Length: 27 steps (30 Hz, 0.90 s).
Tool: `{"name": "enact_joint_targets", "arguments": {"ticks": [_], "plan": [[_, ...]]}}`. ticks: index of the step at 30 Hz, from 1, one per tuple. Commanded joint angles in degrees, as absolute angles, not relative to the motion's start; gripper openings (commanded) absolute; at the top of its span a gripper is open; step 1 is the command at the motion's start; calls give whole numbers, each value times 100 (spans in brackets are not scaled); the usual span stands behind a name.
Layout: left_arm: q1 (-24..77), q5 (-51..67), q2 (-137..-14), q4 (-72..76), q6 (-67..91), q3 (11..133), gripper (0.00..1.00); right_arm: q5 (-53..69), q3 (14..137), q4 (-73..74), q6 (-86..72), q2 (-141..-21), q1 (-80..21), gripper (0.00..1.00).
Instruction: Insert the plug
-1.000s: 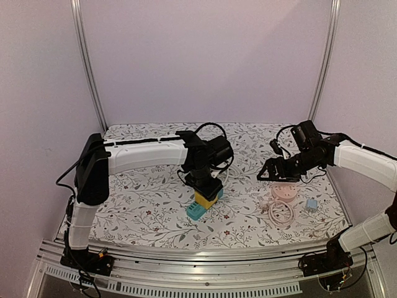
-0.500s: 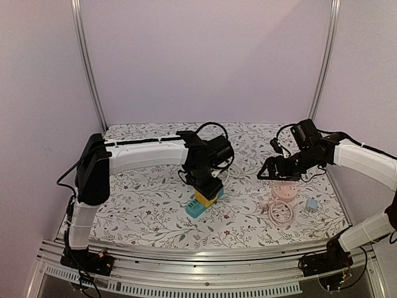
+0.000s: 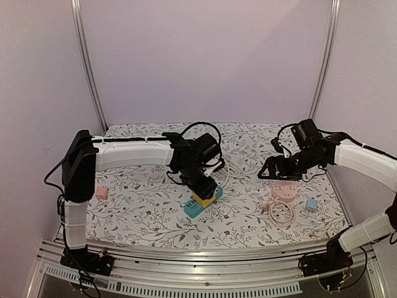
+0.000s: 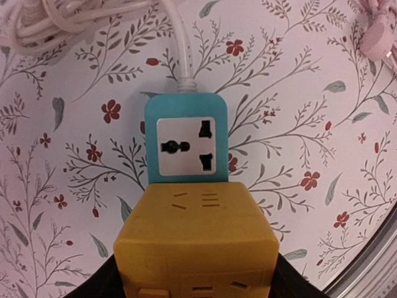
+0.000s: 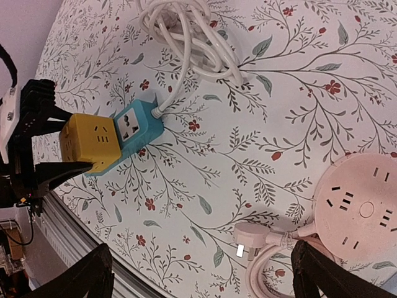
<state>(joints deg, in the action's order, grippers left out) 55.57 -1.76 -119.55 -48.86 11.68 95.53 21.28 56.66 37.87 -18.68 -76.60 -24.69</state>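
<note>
A yellow cube plug adapter point(image 3: 206, 197) sits on the middle part of a teal power strip point(image 3: 193, 210) in the middle of the table. My left gripper point(image 3: 201, 186) is shut on the cube from above. In the left wrist view the cube point(image 4: 195, 242) fills the space between my fingers point(image 4: 296, 287) and hides the strip's near end; one free white socket face point(image 4: 185, 146) shows beyond it. My right gripper point(image 3: 268, 172) is open and empty, above the mat left of a pink round socket point(image 3: 283, 191). The right wrist view shows the cube point(image 5: 90, 143) and the strip point(image 5: 135, 131).
The teal strip's white cable point(image 5: 186, 31) lies coiled behind it. The pink socket's plug point(image 5: 251, 236) and coiled cord point(image 3: 280, 212) lie near the front right. A small blue item point(image 3: 311, 203) sits at the right, a small pink one point(image 3: 101, 193) at the left.
My left arm's elbow has swung left, uncovering the small pink item. The gripper with the yellow cube has shifted slightly left over the teal strip. The right arm has not moved.
</note>
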Motion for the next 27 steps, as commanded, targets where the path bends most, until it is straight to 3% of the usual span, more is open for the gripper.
{"name": "enact_joint_targets", "arguments": {"ticks": [1,15,27], "plan": [[5420,64,-12330,-6003,777,8413,0,2087,5570,3708,-1916,-7557,-2448,99],[6184,819,-11721,-6166,151,7940,0,2137,5515,3649,-1820,-7616,-2447,99],[6366,29,-11255,-6122,-147,7636,3,2193,5519,3641,-1776,-7637,-2447,99]]}}
